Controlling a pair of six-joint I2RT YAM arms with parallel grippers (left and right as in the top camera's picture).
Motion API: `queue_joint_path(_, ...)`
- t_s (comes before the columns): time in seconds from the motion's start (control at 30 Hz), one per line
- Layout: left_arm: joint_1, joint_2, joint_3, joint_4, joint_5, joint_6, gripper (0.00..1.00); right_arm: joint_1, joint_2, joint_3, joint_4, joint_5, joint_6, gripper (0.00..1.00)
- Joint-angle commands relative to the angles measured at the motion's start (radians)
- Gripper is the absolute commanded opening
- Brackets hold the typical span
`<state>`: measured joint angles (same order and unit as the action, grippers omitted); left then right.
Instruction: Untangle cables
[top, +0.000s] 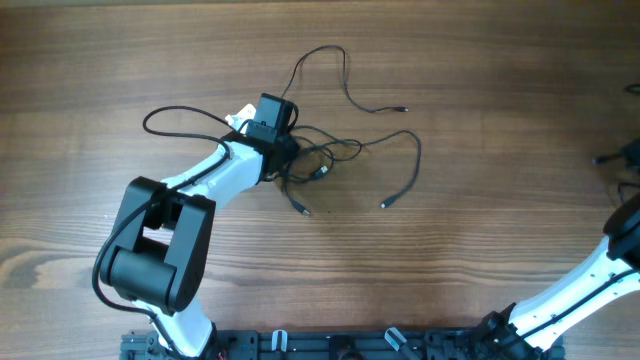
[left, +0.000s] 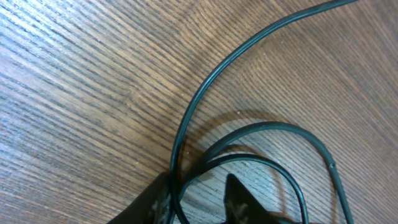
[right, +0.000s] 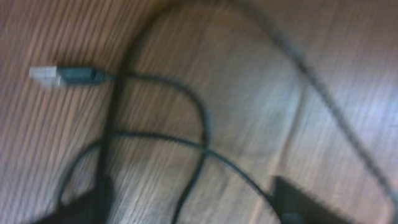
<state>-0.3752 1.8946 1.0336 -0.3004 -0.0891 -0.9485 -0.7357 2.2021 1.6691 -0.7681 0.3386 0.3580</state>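
The left gripper (left: 198, 202), fingers (left: 239, 208) narrowly parted, is reaching into the cables (top: 312, 165) knotted in the middle of the table (top: 500, 80), strands running between them, while the right gripper (right: 193, 205) is hanging wide apart above a blurred plugged cord (right: 200, 127).

cables (top: 318, 158): thin, black all along; in the left wrist view dark green-black with a faint sheen
plug (right: 48, 74): pale silver-grey tip, dark body, blurred
table (top: 500, 120): mid-brown wood, fine straight grain with darker streaks
left arm (top: 215, 175): white links, black joints and base
left gripper (left: 198, 186): black fingers with faint pale markings
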Motion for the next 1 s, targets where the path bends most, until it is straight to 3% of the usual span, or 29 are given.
queue_joint_path(0.0, -0.029, 0.163, -0.112, -0.069, 0.100, -0.002, 0.41, 0.003, -0.039, 0.008, -0.008, -0.076, -0.070, 1.00)
queue_joint_path(0.03, -0.029, 0.163, -0.112, -0.069, 0.100, -0.002, 0.53, 0.003, -0.063, 0.010, -0.008, -0.076, -0.070, 1.00)
queue_joint_path(0.1, -0.029, 0.163, -0.112, -0.069, 0.100, -0.002, 0.88, 0.004, -0.119, 0.018, -0.001, -0.079, -0.070, 1.00)
queue_joint_path(0.2, -0.029, 0.163, -0.112, -0.069, 0.100, -0.002, 0.99, 0.006, -0.239, 0.028, 0.018, -0.103, -0.067, 1.00)
queue_joint_path(0.37, -0.029, 0.163, -0.111, -0.069, 0.100, -0.001, 1.00, 0.013, -0.434, 0.028, -0.019, -0.150, 0.167, 1.00)
queue_joint_path(0.43, -0.023, 0.138, -0.109, -0.070, 0.129, 0.034, 1.00, 0.034, -0.524, 0.028, -0.072, -0.287, 0.247, 1.00)
queue_joint_path(0.57, 0.002, 0.000, -0.077, -0.124, 0.163, 0.082, 1.00, 0.115, -0.572, 0.028, -0.151, -0.550, 0.245, 1.00)
queue_joint_path(0.67, 0.034, -0.189, -0.063, -0.166, 0.163, 0.082, 1.00, 0.248, -0.571, 0.005, -0.219, -0.581, 0.224, 1.00)
queue_joint_path(0.83, 0.094, -0.472, -0.063, -0.199, 0.126, 0.080, 1.00, 0.536, -0.569, -0.108, -0.157, -0.587, -0.082, 1.00)
queue_joint_path(0.87, 0.119, -0.556, -0.063, -0.251, 0.066, 0.031, 1.00, 0.663, -0.565, -0.184, -0.082, -0.634, -0.275, 0.99)
queue_joint_path(0.9, 0.137, -0.599, -0.063, -0.301, 0.008, -0.035, 1.00, 0.727, -0.561, -0.223, -0.053, -0.697, -0.386, 0.93)
queue_joint_path(0.97, 0.174, -0.661, -0.063, -0.393, -0.082, -0.126, 1.00, 0.824, -0.555, -0.275, -0.022, -0.817, -0.547, 0.92)
